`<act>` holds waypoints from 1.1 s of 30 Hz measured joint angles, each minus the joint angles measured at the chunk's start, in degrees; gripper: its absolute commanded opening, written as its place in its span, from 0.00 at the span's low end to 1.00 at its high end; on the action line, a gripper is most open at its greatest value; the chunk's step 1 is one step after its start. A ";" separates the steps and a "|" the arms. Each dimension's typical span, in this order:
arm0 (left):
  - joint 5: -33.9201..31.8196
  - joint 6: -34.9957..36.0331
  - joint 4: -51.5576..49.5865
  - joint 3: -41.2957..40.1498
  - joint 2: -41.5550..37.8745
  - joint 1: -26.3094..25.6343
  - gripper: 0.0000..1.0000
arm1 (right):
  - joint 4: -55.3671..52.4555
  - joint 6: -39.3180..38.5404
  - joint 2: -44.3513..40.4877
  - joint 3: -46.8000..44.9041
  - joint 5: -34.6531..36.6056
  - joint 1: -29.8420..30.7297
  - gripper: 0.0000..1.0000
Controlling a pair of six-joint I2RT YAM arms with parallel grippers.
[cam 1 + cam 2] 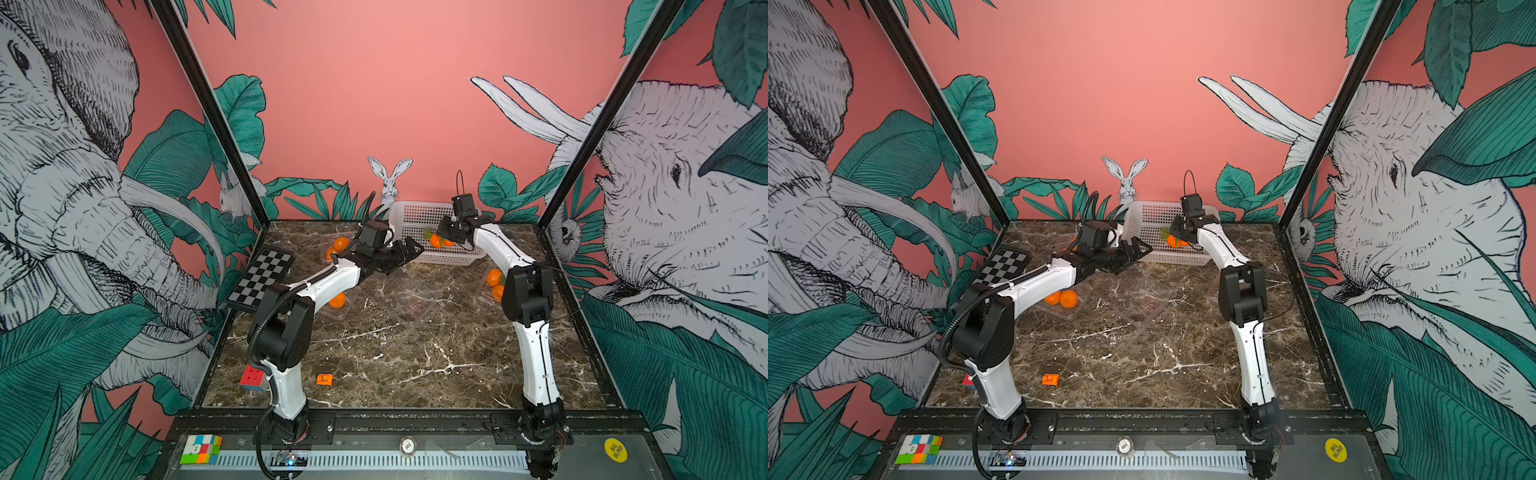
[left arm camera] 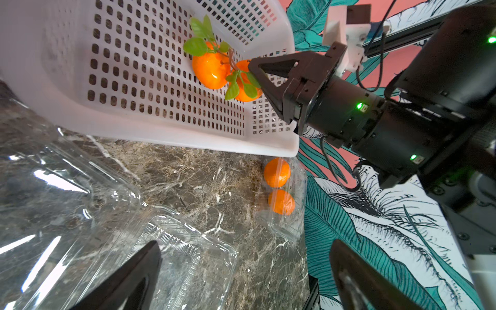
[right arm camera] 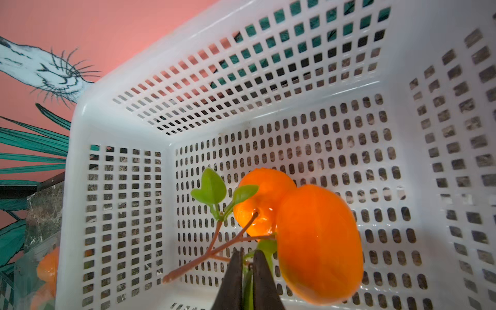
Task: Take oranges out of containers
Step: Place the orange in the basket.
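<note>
Inside the white perforated plastic basket point(image 1: 415, 216), two glossy round oranges point(image 3: 319, 241) joined on a thin brown twig with soft green leaves sit over the slotted floor. The right gripper point(image 3: 248, 255) has its flat black jaws a thin slit apart with a leaf between them; whether they pinch it cannot be told. Just outside the basket, the left gripper point(image 2: 245, 243) hangs with its jaws spread wide and holding nothing, above an empty clear ribbed clamshell container point(image 2: 188, 255) on the veined brown marble tabletop point(image 2: 188, 166). Beside the basket's corner, a second clear container point(image 2: 290, 228) encloses two smooth leafless oranges point(image 2: 277, 172).
</note>
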 measured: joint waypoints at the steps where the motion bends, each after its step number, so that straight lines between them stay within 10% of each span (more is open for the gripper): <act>1: -0.02 0.46 -0.70 0.00 -0.07 0.00 0.99 | 0.02 -0.07 0.00 0.04 -0.13 0.00 0.25; 23: -3.61 8.50 -13.57 -3.48 -11.13 0.02 0.99 | -0.66 -2.75 -20.52 -12.02 -3.61 0.00 0.97; 33: -6.21 11.63 -18.58 -6.12 -13.64 0.02 0.99 | 0.59 -4.28 -32.89 -32.48 -5.60 0.96 0.99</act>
